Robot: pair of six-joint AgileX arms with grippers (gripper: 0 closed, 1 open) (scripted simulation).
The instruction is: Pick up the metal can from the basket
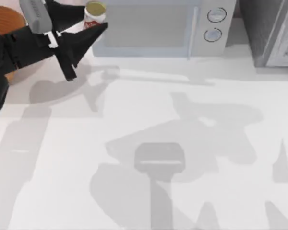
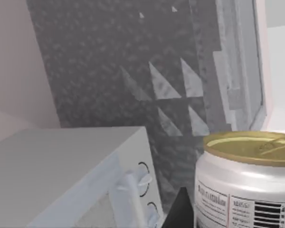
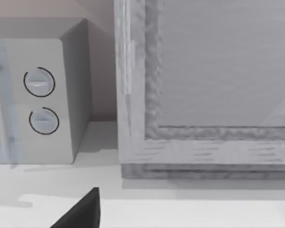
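Progress looks nearly complete: we judge the metal can (image 1: 94, 14) already out of the basket (image 1: 9, 20), held aloft at the table's eleven o'clock before the microwave (image 1: 158, 26). Our left gripper (image 1: 89, 36) clamps it, can at three o'clock of the fingertips. Only securing remains.

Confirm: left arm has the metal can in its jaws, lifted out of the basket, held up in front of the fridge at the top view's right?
Not quite. The metal can is up out of the basket in the left gripper, but the top view shows it in front of the microwave at the table's back left, not the grey cabinet on the right.
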